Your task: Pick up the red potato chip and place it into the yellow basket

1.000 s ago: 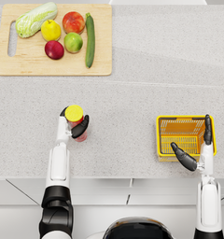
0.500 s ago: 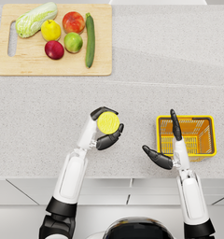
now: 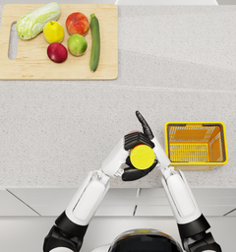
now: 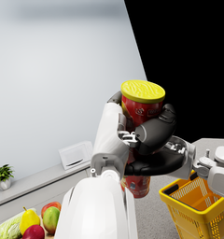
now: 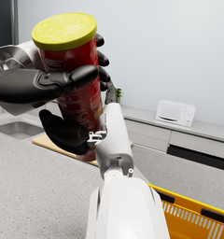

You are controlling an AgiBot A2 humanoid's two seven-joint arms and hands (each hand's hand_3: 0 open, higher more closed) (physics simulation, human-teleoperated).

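— So where was your can [image 3: 142,156] at that moment?
— You had it upright in your left hand [image 3: 134,158], fingers wrapped round it, lifted off the counter [image 3: 66,123], just beside the basket [image 3: 195,127].
— And your right hand [image 3: 145,129]?
— It touched the can's far side; whether it gripped, I cannot tell.

Even, bright light across the head view, no glare anywhere on the counter [image 3: 66,123]. Shadows are faint and soft, just a thin dark edge under the cutting board [image 3: 56,74] at upper left. Everything's slightly soft, low resolution. Left wrist view: pale, hazy wall [image 4: 53,70], washed-out at upper left.
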